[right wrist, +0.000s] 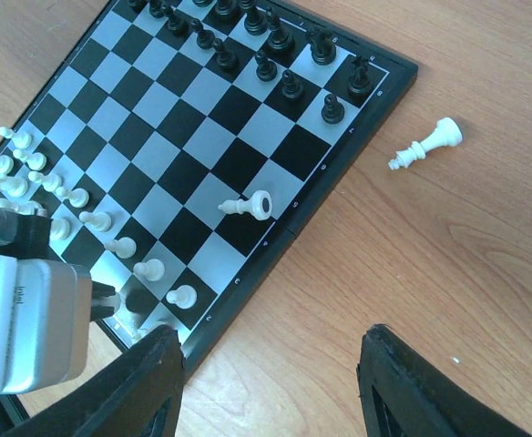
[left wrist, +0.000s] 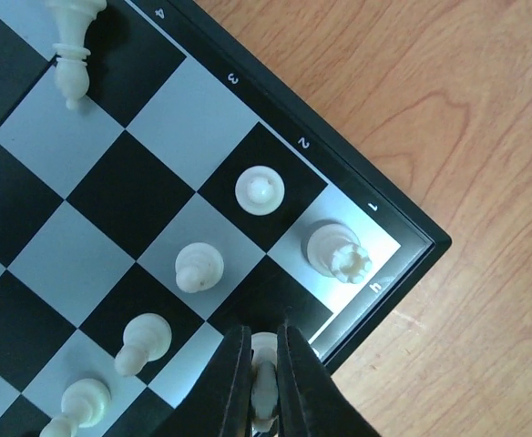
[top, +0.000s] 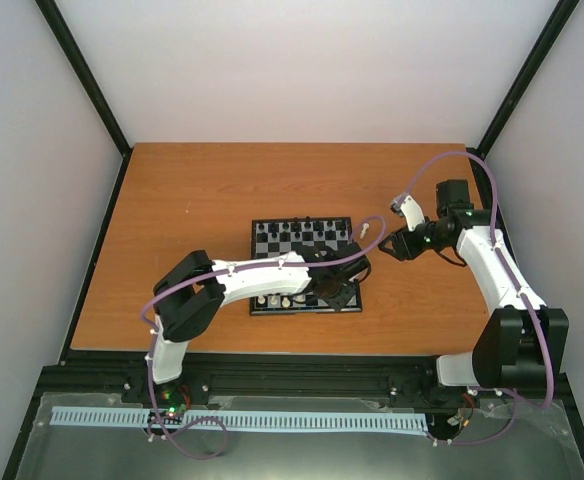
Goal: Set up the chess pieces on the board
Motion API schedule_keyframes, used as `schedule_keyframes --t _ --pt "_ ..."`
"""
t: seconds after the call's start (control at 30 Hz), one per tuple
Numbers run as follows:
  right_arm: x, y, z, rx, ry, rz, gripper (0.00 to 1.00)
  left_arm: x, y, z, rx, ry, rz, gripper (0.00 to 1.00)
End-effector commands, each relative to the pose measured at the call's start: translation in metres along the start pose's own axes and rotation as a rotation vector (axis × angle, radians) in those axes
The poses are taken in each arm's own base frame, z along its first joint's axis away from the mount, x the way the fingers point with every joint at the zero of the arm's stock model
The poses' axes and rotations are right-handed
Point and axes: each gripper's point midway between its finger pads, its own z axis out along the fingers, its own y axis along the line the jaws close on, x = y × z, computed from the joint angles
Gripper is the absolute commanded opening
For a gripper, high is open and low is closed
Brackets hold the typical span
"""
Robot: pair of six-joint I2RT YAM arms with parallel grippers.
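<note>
The board [top: 302,219] lies mid-table, black pieces [top: 302,233] in its far rows and cream-white pieces along its near rows. My left gripper [left wrist: 264,364] is shut on a cream-white piece [left wrist: 264,387], over the board's near right corner. It is one square from a white rook [left wrist: 339,252] on the corner square. White pawns [left wrist: 260,189] stand in the row beyond. My right gripper [right wrist: 271,373] is open and empty above bare wood, right of the board [right wrist: 275,241]. One white piece [right wrist: 248,206] lies on its side on the board.
Another white piece [right wrist: 427,144] lies on its side on the wooden table off the board's right edge, also seen from above [top: 371,229]. My left arm [top: 252,275] reaches across the board's near rows. Black frame posts and white walls surround the table.
</note>
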Motion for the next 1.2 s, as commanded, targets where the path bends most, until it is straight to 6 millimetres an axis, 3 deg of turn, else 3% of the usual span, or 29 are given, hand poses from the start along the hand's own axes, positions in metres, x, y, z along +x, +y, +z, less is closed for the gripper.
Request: schedule_keyframes --t 0.0,0.6,0.77,1.0,1.17 --pt "0.001 0.000 0.004 -0.022 -0.005 -0.006 0.54 -0.012 -0.004 0.002 -0.007 -0.017 0.020 0.01" --pt "0.004 0.000 0.008 -0.042 0.010 0.003 0.54 -0.012 -0.007 0.016 0.000 -0.002 0.018 0.01" --pt "0.006 0.001 0.009 -0.048 0.016 0.006 0.54 -0.012 -0.007 0.015 -0.002 0.001 0.013 0.06" --pt "0.002 -0.003 0.004 -0.020 0.013 -0.028 0.54 -0.025 -0.009 -0.009 0.016 -0.040 0.008 0.17" --pt "-0.003 -0.008 -0.008 0.042 0.025 -0.188 0.54 -0.031 -0.006 -0.038 0.021 -0.084 -0.003 0.24"
